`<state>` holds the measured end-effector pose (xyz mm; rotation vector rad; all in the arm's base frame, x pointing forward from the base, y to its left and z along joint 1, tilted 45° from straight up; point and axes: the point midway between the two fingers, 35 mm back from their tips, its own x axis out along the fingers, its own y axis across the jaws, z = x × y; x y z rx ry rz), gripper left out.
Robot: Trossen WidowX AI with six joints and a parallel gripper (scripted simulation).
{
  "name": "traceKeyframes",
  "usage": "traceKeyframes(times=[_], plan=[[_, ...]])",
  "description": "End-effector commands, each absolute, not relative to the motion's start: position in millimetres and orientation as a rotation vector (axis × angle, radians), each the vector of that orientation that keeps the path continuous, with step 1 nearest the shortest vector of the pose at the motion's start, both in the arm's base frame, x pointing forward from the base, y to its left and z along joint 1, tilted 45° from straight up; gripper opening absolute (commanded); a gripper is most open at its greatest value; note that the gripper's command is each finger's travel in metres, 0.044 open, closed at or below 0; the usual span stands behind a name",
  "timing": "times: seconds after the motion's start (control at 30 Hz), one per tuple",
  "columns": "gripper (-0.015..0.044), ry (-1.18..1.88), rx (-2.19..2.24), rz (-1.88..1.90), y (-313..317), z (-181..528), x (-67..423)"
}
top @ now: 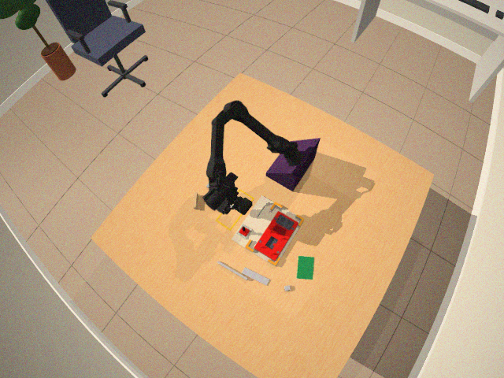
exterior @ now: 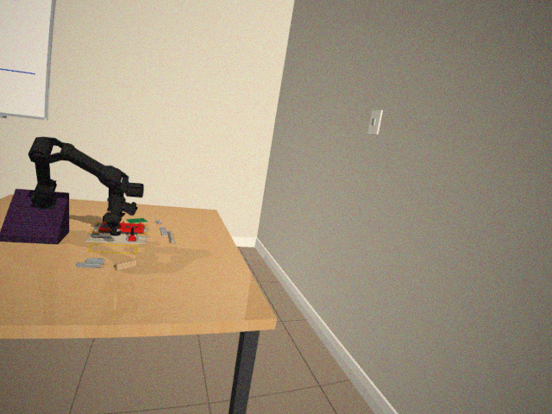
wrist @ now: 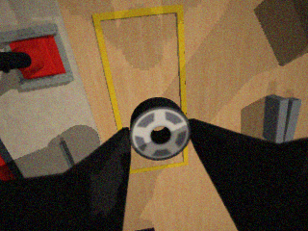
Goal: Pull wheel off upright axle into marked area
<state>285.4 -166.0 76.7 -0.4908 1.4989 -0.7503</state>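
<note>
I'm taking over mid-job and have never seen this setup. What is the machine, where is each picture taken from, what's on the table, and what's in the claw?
The machine is one black robot arm bolted to a purple block on a wooden table. One picture looks down from the ceiling, one from the side across the room, and one from the arm's wrist, looking down past its fingers. On the table lie a pale board with a red plate, a green card, some grey bars, and a yellow outlined rectangle, the marked area. The gripper is clamped on a small grey-hubbed wheel, held above that rectangle's near end.
</note>
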Motion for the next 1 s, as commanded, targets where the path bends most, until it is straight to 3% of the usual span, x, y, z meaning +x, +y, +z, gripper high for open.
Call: traceKeyframes(times=[0.0,0.43,0.8,0.97], plan=[[0.0,1.517,-0.495,-0.744,-179,59,281],[0.0,1.516,-0.501,-0.748,-212,29,273],[0.0289,1.514,-0.495,-0.759,-210,34,274],[0.03,1.515,-0.496,-0.75,-186,57,279]])
